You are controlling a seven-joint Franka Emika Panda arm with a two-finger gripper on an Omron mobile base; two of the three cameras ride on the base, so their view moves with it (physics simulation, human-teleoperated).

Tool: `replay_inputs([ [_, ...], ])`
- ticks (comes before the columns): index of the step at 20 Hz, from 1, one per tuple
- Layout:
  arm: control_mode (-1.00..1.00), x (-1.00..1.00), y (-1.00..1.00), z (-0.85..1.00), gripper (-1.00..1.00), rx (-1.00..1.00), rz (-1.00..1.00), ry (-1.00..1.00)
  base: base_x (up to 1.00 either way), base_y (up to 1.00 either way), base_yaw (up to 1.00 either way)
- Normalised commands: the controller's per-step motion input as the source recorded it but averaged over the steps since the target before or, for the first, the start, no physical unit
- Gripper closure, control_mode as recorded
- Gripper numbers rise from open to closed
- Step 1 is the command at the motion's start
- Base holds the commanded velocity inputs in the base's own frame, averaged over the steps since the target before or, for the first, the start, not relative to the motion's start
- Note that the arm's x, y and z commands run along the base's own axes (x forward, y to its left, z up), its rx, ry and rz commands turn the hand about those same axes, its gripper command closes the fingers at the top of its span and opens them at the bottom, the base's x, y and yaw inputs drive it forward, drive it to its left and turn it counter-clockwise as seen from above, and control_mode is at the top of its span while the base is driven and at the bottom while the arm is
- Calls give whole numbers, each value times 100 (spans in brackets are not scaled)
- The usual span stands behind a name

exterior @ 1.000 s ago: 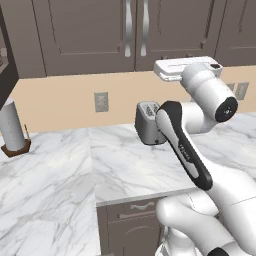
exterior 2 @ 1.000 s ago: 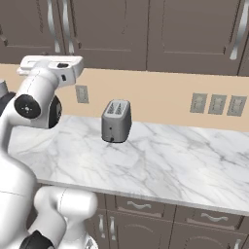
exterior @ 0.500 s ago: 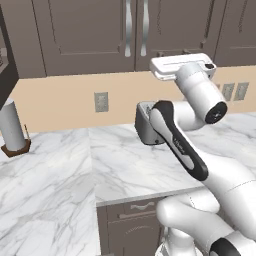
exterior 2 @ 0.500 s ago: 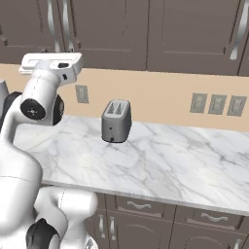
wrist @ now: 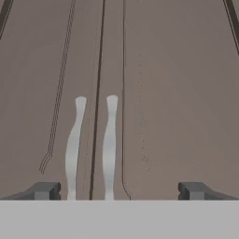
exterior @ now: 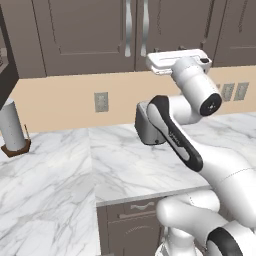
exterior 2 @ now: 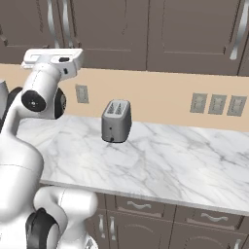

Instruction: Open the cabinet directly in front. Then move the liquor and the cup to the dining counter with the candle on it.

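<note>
Grey two-slot toaster [exterior 2: 116, 121] upright on the white grey-veined marble worktop [exterior 2: 160, 163], near the beige back wall [exterior 2: 155, 95]. Single outlet plate [exterior 2: 81, 94] on the wall left of it, three more plates [exterior 2: 217, 104] in a row well to the right. Paper towel roll [exterior: 12, 125] standing on a dark wooden base at far left. Grey drawer fronts [exterior 2: 141, 207] with silver pulls below the worktop edge.

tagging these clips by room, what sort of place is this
A kitchen, rendered rather than real. A marble worktop runs under dark wall cabinets with curved silver handles, a toaster stands by the wall outlets, and drawer fronts sit below.
</note>
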Motion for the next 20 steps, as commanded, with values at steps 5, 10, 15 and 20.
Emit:
replay_inputs([
  [5, -100, 14, 1, 19, -100, 0, -4, 0, 0, 0, 0],
  [10, -100, 22, 9, 5, -100, 0, -2, 2, 0, 0, 0],
  [15, -100, 26, 7, 2, -100, 0, -1, 4, 0, 0, 0],
  [20, -100, 28, 1, 4, -100, 0, 0, 5, 0, 0, 0],
])
